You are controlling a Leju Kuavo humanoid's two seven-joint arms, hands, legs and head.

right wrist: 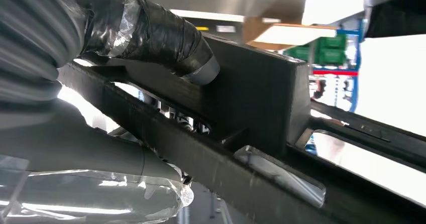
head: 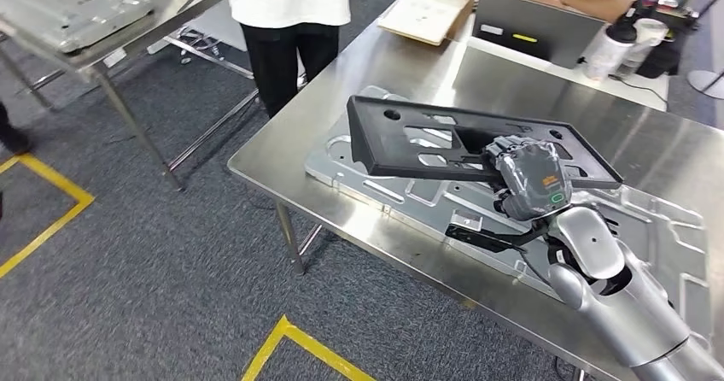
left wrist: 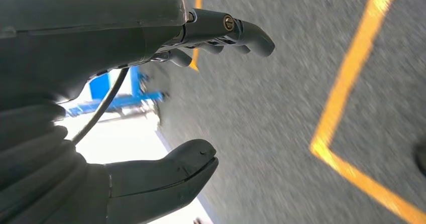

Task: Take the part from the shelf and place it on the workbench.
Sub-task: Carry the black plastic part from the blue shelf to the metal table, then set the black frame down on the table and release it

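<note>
We see even overhead light glaring softly off the brushed steel workbench (head: 341, 150). In the left wrist view the grey carpeted floor (left wrist: 281, 98) smears with motion blur; the right wrist view's far background blows out white.

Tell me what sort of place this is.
Probably a factory or assembly workshop: stainless steel workbench, stamped metal panel lying on it, yellow floor markings. The right robot hand holds a black plastic part above the panel.
</note>
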